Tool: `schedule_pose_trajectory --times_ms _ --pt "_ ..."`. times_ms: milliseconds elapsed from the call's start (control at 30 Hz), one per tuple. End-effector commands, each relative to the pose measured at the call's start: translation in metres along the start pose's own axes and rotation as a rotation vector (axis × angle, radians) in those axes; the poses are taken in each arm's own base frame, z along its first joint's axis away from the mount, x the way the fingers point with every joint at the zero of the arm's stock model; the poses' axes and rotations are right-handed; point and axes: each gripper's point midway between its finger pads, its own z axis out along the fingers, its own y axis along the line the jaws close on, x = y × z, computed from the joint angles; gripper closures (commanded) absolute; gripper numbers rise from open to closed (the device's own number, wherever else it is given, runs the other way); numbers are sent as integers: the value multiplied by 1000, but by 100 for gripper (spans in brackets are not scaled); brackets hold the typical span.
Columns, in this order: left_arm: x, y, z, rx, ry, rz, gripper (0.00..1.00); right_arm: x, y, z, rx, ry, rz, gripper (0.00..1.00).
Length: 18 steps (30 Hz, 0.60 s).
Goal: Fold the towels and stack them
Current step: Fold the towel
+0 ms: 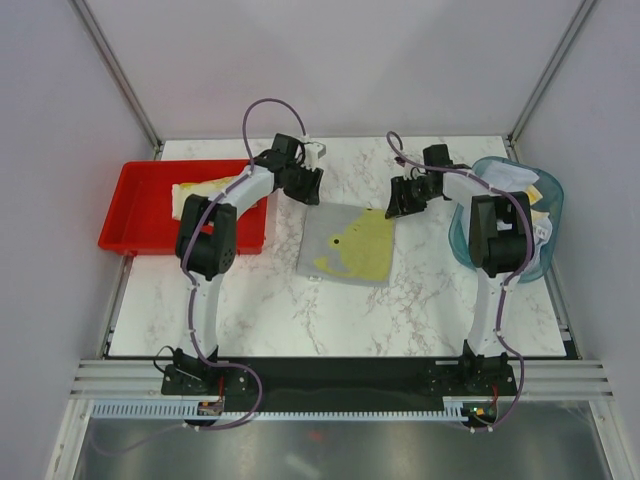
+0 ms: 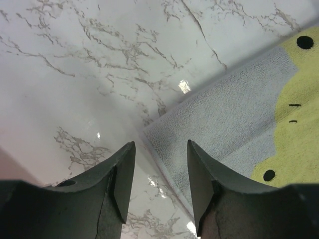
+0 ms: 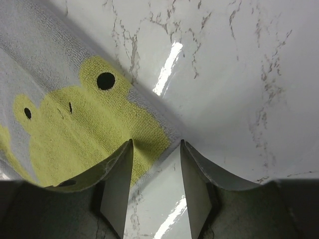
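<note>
1. Marble table [image 1: 250,310], plain booth walls; left jaws and right jaws each part open, gripping nothing, one over each far corner of the grey frog towel [image 1: 350,245] lying flat mid-table.
2. Risk: thin edge slips the pinch; one corner caught alone skews the fold.
3. Count: one spread towel; one red tray [image 1: 130,215]; one teal basket [image 1: 555,195]; tray towels [image 1: 205,188] and basket towels [image 1: 520,180] too bunched to count.

Left arm [image 1: 205,240]: raised from its base at the near edge, bent at the elbow, forearm stretched forward and inward.
Left claw [image 1: 308,185]: pointed downward; the jaws are set apart and nothing is gripped.
Right arm [image 1: 495,235]: raised from its base, bent at the elbow, forearm stretched forward and inward.
Right claw [image 1: 403,200]: pointed downward; the jaws are parted and nothing is gripped.
Spacing: the two claws are held well apart.
</note>
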Motion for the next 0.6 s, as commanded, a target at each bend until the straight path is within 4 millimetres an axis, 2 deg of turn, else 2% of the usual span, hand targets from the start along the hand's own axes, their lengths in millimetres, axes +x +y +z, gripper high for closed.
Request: schedule_pose_trajectory --times_ms 0,133,300,500,533,567 --pt "-23 -3 -2 79 -62 115 47 -6 3 -6 -70 0 -73 49" --pt "-15 1 9 97 -30 130 48 -4 3 -3 -89 12 -86 49" --pt "-17 -5 8 142 -19 147 51 -1 6 1 -128 18 -103 51" --pt "-3 -3 6 155 39 184 49 -4 7 1 -157 8 -111 55" --pt "-6 -2 6 154 37 195 48 -4 7 1 -161 7 -110 55" --pt "0 -1 8 152 62 189 48 -4 7 2 -164 10 -111 57"
